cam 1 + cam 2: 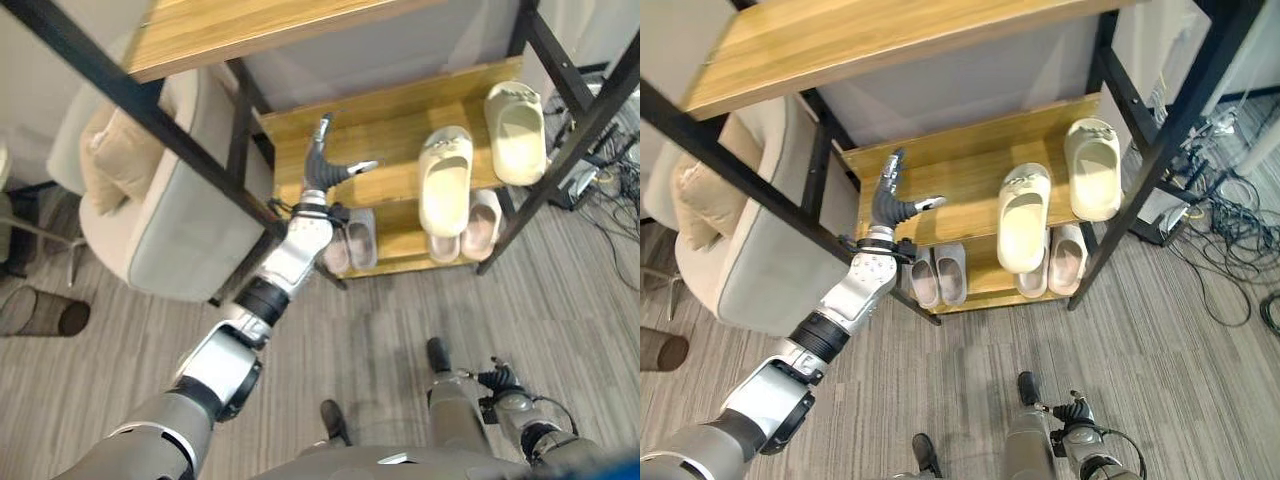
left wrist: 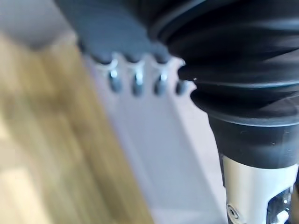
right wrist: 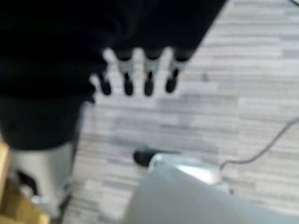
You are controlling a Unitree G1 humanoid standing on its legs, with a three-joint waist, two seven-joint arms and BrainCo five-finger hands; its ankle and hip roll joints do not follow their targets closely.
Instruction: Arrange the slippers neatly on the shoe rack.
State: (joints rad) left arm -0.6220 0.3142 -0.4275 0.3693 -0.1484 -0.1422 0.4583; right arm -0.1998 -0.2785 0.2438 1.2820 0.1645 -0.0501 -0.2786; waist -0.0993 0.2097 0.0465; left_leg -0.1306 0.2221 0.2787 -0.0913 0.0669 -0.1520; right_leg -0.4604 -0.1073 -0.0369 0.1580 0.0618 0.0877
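The shoe rack has honey-brown wood-grain shelves in a black metal frame. Two cream slippers lie on its middle shelf; on the lowest shelf are a grey pair at left and a pale pink pair at right. The armchair at far left is beige, the floor streaked grey planks
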